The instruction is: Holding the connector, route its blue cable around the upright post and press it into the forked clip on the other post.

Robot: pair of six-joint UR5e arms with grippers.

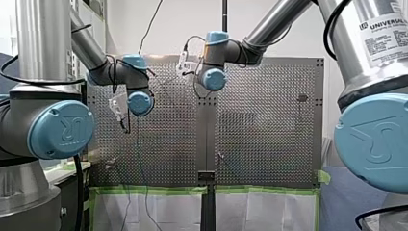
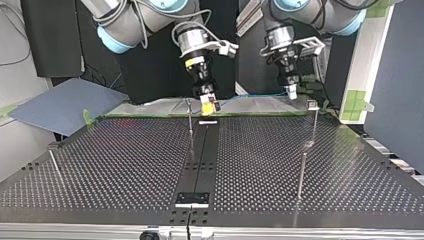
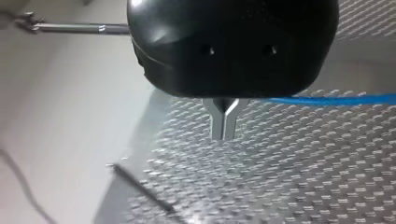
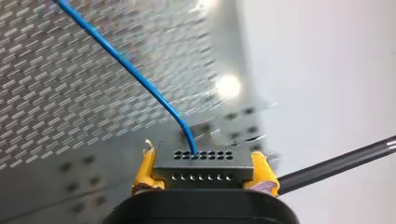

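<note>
Clamped between the yellow pads of my right gripper is a dark connector with two rows of small holes. The pads are closed tight on its two ends, and it sits crosswise between them. The blue cable leaves one hole in the row farther from the gripper body and slants away ahead of the gripper over the perforated table. A dark rod lies just beside one pad.

My left gripper has its metal fingers pressed together at the tips, with nothing between the tips. The cable runs out sideways from beside their base — whether it is pinched there I cannot tell. On the gripper's other side, well apart, a forked clip caps a thin post.

A white label on my right arm reads "UNIVERSAL" — the print below is too fine to read.
</note>
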